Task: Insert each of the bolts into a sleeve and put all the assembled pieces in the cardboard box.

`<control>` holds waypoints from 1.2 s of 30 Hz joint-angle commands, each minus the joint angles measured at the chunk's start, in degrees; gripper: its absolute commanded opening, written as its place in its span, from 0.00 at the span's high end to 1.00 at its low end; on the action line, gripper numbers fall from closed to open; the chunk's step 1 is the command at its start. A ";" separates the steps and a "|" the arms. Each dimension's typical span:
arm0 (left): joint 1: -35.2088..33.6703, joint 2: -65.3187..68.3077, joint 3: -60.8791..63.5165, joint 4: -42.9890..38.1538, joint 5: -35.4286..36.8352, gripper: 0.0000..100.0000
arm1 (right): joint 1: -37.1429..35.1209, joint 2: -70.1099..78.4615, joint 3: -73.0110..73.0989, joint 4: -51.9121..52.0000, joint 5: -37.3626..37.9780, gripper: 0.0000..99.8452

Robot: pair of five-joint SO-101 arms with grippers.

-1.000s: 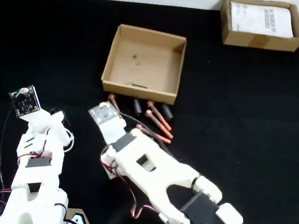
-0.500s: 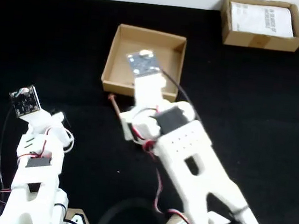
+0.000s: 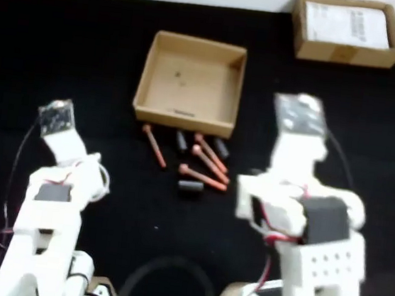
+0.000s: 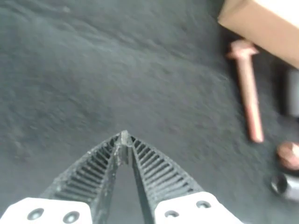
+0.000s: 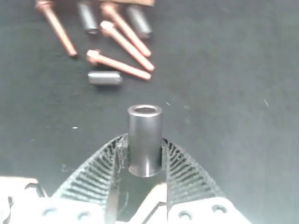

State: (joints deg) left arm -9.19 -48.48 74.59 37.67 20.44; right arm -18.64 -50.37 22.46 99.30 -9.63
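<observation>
Pickup step: right jaws clamped on a sleeve (image 5: 145,122), left jaws together, empty. Next I'd send left for a bolt (image 4: 246,91), then mate them.

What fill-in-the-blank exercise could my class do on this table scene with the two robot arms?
The right gripper is shut on a dark cylindrical ___. The left gripper is shut and holds ___. On the black table, ___ copper-coloured bolts lie near the open brown cardboard box.
Missing words: sleeve; nothing; four.
</observation>
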 commanded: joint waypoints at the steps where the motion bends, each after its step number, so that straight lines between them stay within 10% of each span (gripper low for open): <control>1: 4.09 0.04 -9.27 11.69 5.63 0.99 | 4.70 -8.92 7.08 0.48 -0.35 0.99; 9: 9.45 0.22 -18.33 24.97 12.22 0.99 | 9.98 -31.87 30.90 -10.95 0.00 0.99; 16: 13.14 -0.40 -18.77 23.91 -4.04 0.99 | 10.24 -42.95 33.54 -14.29 9.93 0.99; 24: 19.82 1.27 -43.30 49.05 -5.71 0.99 | 10.42 -47.87 40.66 -19.56 14.51 0.99; 36: 23.43 37.76 -73.19 62.86 13.89 0.99 | 18.59 -49.89 61.14 -46.20 14.07 0.99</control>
State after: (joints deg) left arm 11.65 -18.42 7.78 99.74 29.93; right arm -3.87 -99.96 79.52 60.53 4.35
